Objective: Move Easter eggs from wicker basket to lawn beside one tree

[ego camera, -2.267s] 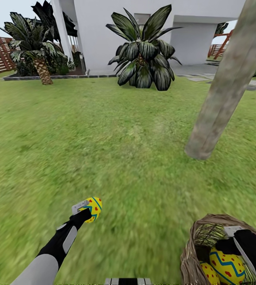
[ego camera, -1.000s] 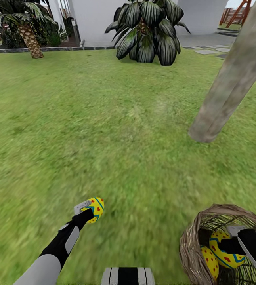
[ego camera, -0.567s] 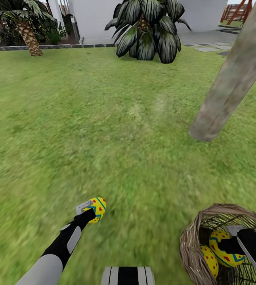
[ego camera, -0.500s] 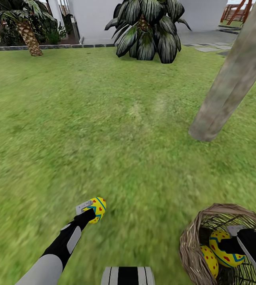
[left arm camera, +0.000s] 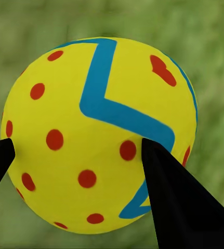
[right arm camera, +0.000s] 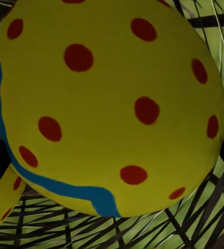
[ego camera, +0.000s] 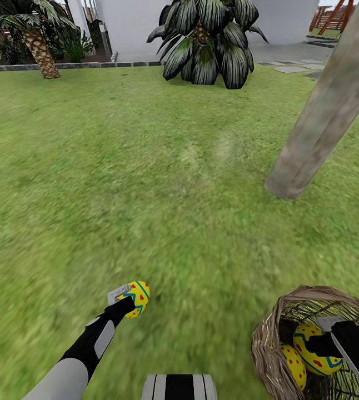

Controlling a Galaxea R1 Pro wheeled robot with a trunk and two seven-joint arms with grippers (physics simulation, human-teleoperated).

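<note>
Jaws of the left gripper [ego camera: 128, 294] pinch one Easter egg [ego camera: 135, 297] above the lawn [ego camera: 146, 183], well short of the tree [ego camera: 313, 139]; the right gripper [ego camera: 321, 347] clasps a second egg [ego camera: 313, 349] inside the wicker basket [ego camera: 268, 339], a third egg [ego camera: 294, 366] alongside. Both round shells could slip, or snag the rim.

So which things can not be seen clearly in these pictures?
- Tree: head view, the top edge cuts off the trunk; no canopy.
- Wicker basket: head view, cut by the bottom and right edges; the right arm covers part of the inside.
- Second egg in the basket: head view, partly behind the rim and the other egg.
- Right tool: right wrist view, the egg hides the finger contact.
</note>
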